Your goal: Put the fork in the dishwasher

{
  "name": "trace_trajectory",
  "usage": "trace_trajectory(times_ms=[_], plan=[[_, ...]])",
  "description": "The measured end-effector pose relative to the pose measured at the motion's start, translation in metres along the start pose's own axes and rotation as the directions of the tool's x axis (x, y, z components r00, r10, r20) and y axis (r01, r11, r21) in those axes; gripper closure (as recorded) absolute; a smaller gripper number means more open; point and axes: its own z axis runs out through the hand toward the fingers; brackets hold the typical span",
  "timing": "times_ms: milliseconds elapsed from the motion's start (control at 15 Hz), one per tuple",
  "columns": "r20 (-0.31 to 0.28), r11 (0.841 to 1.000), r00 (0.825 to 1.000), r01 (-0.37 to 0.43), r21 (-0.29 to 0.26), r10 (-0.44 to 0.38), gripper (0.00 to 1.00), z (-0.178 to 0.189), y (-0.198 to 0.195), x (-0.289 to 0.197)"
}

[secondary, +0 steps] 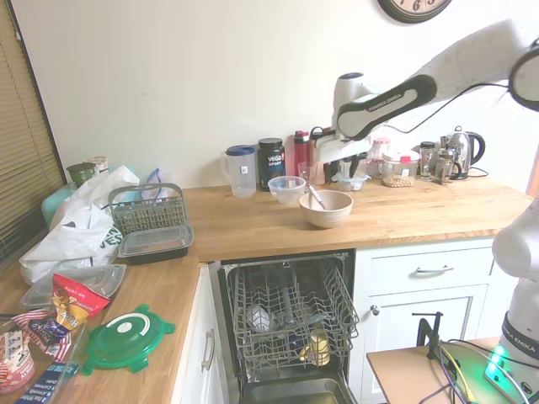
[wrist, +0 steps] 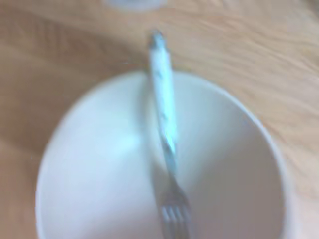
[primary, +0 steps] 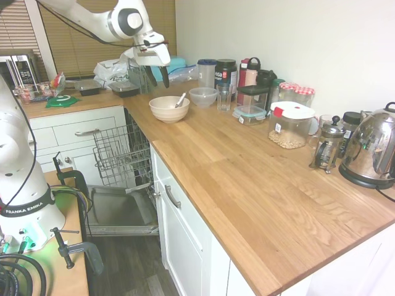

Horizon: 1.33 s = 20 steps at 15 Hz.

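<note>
The fork [primary: 180, 100] leans inside a beige bowl [primary: 165, 112] on the wooden counter, its handle resting on the rim. The wrist view looks straight down on the fork [wrist: 164, 114], tines low in the bowl [wrist: 94, 169]. My gripper [primary: 158, 84] hangs open well above the bowl, touching nothing. From the other side the gripper [secondary: 317, 178] sits well above the fork [secondary: 315, 197] and bowl [secondary: 333, 212]. The dishwasher [secondary: 290, 316] stands open below the counter, its grey wire rack [primary: 120, 154] pulled out over the lowered door [primary: 120, 213].
A clear bowl [primary: 203, 96], a glass, bottles, jars, a French press and a kettle [primary: 369, 148] line the wall behind the beige bowl. Food containers [secondary: 156, 242], a cutlery basket [secondary: 147, 210] and bags sit on the side counter. White drawers [primary: 74, 132] flank the dishwasher.
</note>
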Motion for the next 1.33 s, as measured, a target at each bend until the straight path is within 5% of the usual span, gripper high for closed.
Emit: trace_trajectory(times_ms=[333,400,1333], plan=[[0.055,0.999,0.998,-0.022,-0.035,0.024,0.0,0.088,-0.052,0.01],[0.054,0.999,0.998,-0.028,-0.033,0.03,1.0,0.093,-0.056,0.015],[0.064,0.999,0.997,-0.04,-0.014,0.041,1.0,0.1,-0.056,0.036]])
